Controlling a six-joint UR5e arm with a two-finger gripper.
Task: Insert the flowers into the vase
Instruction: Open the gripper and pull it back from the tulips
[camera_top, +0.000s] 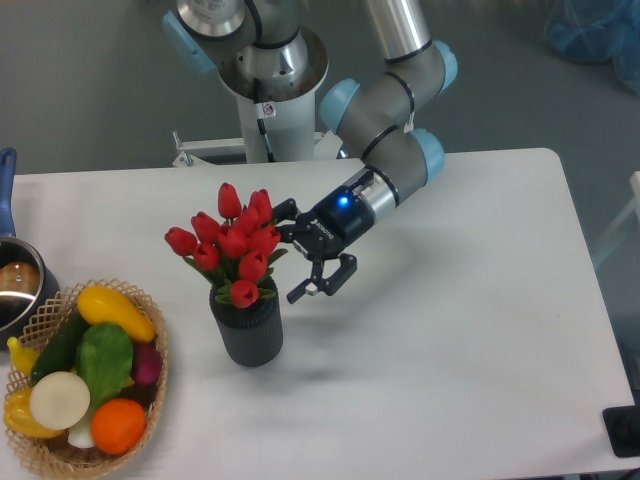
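The flowers (230, 243), a bunch of red tulip buds with green leaves, stand in the vase (249, 331), a dark ribbed cylinder left of the table's middle. Their stems are hidden inside it and the buds lean slightly left. Just right of the bunch, my gripper (291, 253) hangs open with nothing between its fingers. One finger (283, 210) is near the upper buds and the other (318, 285) is beside the vase's rim, apart from it.
A wicker basket (150, 385) of vegetables and fruit sits at the front left. A metal pot (16, 290) with a blue handle is at the left edge. The robot's base (268, 75) stands behind the table.
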